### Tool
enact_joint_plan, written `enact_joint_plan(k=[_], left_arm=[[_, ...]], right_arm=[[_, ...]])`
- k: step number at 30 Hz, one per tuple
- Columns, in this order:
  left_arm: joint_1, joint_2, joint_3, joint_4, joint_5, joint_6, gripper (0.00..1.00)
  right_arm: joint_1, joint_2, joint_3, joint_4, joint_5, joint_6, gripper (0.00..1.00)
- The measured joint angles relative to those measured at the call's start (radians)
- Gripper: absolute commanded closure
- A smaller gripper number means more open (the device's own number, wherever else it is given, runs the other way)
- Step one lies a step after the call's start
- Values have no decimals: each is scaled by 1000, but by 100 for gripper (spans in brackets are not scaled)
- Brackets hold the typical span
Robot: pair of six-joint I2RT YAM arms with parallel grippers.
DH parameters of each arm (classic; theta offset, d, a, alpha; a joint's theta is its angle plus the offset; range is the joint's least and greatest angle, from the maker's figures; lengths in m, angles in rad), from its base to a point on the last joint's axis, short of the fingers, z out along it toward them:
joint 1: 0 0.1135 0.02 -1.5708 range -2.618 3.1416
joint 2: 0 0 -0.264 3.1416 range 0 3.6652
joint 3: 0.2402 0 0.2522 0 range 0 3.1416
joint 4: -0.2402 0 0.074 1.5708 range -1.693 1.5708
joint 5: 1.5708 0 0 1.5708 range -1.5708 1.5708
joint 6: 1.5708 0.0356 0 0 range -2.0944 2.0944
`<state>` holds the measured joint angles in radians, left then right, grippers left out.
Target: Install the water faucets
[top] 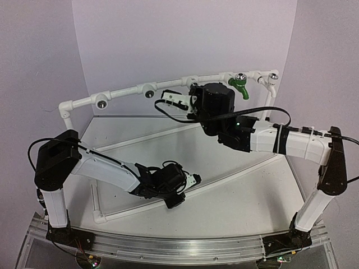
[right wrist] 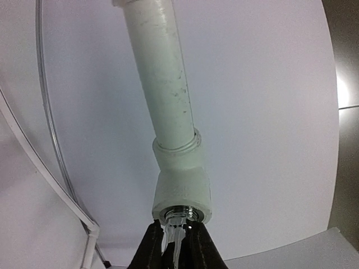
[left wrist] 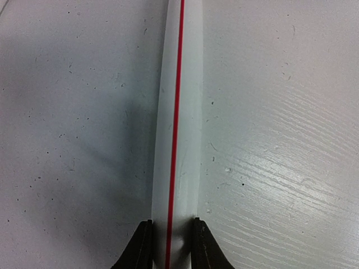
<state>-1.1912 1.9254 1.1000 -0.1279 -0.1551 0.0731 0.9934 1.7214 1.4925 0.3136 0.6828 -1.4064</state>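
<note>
White pipe frame (top: 126, 92) along the back of the table: smooth round matte tube, with scuffs and dark specks up close.

Chrome-rimmed sockets (top: 101, 103): 2 open ones show in the top view, both left of the right arm. The one being worked on is hidden behind the wrist there. The right wrist view shows it as a blocky white fitting (right wrist: 182, 188) with a collar ring where the straight tube enters and a shiny threaded rim at its mouth.

Faucets: 3 visible.
- silver faucet (right wrist: 171, 242): polished metal, only a bright sliver shows between the fingers. Its end sits right at the socket mouth. Can't tell whether the threads have engaged.
- green faucet (top: 242, 88): plastic-looking with a bent spout, on the frame near the right end.
- white faucet: at the right end of the frame.

Right gripper (right wrist: 173, 231): dark fingers closed on the silver faucet.

Left gripper (left wrist: 172, 238): low over the table, jaws at a narrow gap. Its dark tapered fingers (left wrist: 141, 249) press both sides of a red-striped pipe (left wrist: 188, 112). That pipe is one white round tube with a single thin red line along its length, lying flat on the table (left wrist: 280, 140).

Table surface is white with a faint grain and is peppered with small dark specks.
</note>
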Motion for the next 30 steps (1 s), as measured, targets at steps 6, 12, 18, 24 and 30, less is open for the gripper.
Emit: enact_joint_plan(k=[6, 12, 18, 24, 30], left_arm=[[0, 2, 6, -4, 0, 0, 100], [0, 5, 10, -8, 2, 0, 100], [-4, 9, 14, -2, 8, 0, 100], [-4, 9, 14, -2, 13, 0, 100], [-10, 13, 14, 23, 44, -5, 100]], right_arm=[[-10, -10, 69, -157, -49, 502, 100], [-105, -92, 37, -225, -347, 1194, 100], [-170, -141, -53, -121, -507, 1686, 100], [-180, -144, -69, -108, -502, 1859, 100], [-194, -207, -157, -87, -500, 1980, 100]])
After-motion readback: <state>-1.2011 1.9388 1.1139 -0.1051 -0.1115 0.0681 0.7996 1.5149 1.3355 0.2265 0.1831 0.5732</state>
